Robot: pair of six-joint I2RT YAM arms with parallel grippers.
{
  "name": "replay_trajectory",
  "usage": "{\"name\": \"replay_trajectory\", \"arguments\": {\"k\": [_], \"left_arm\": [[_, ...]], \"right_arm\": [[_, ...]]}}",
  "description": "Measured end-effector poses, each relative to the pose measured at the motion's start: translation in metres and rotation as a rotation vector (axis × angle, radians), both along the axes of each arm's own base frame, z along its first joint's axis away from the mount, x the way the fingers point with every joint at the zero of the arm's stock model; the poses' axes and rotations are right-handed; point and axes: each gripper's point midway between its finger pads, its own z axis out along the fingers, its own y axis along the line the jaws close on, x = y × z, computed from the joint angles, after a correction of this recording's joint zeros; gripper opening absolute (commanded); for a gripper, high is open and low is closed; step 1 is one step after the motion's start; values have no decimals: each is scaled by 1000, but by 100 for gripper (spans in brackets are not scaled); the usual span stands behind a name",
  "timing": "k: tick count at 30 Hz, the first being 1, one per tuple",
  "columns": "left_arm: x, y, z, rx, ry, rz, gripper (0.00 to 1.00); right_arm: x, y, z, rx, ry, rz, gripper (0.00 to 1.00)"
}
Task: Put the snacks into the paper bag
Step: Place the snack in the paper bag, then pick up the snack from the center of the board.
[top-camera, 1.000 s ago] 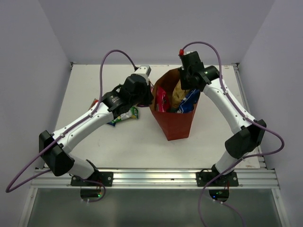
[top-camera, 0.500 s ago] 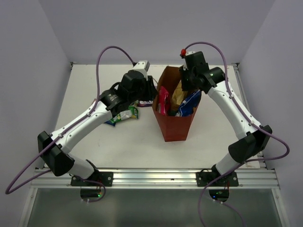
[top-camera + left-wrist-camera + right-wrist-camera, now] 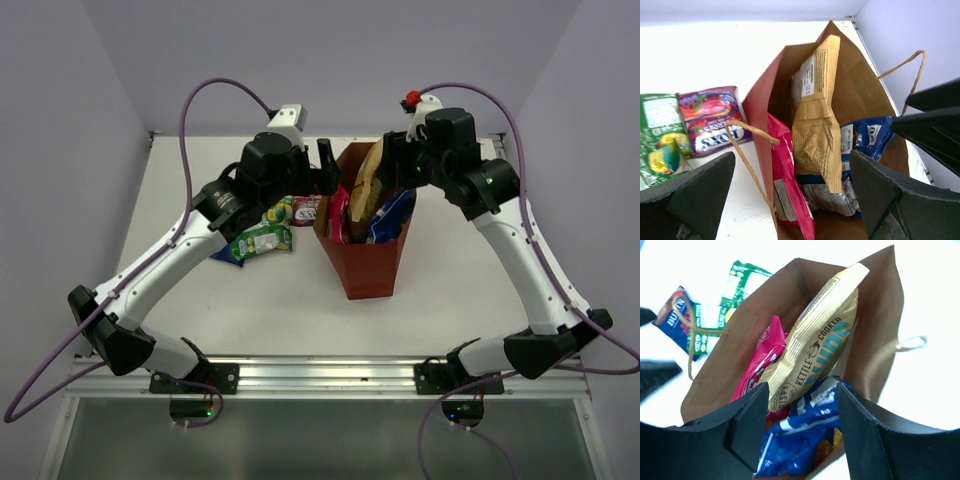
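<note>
The left gripper and right gripper are both spread apart, empty, at the mouth of the upright paper bag, in which a pink packet, a tan packet and a blue-and-white packet are stood, while green packets and a purple candy packet are seen on the table beside it.

Green packet partly beyond frame edge

We're looking in on a robotics lab test cell: pale lilac panels are walling in a white tabletop, a left arm and a right arm are sitting bolted to an aluminium rail, and purple cables are looping overhead.
</note>
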Motion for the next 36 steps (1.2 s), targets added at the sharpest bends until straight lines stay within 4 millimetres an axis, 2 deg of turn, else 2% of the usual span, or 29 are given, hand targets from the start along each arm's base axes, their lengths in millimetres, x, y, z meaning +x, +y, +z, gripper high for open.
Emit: {"name": "replay_trajectory", "arguments": {"k": [4, 9, 12, 17, 23, 27, 32, 36], "left_arm": [[3, 18, 16, 0, -35, 46, 100], [3, 39, 29, 0, -64, 89, 98], [0, 43, 29, 10, -62, 92, 98], [-3, 55, 18, 59, -40, 120, 98], [-9, 94, -6, 112, -2, 195, 98], [-10, 123, -29, 141, 39, 256, 97], [-8, 153, -61, 170, 101, 326, 96], [-7, 166, -92, 198, 165, 360, 95]], "right_arm": [[-5, -1, 6, 19, -28, 7, 61], [-1, 6, -5, 30, -1, 16, 61], [3, 15, -13, 57, 17, 37, 61], [10, 17, -27, 49, 44, 20, 61], [11, 2, -61, -24, 96, -47, 61], [11, -8, -74, -66, 111, -87, 61], [12, -19, -80, -99, 116, -123, 61], [11, -24, -80, -113, 111, -133, 61]]}}
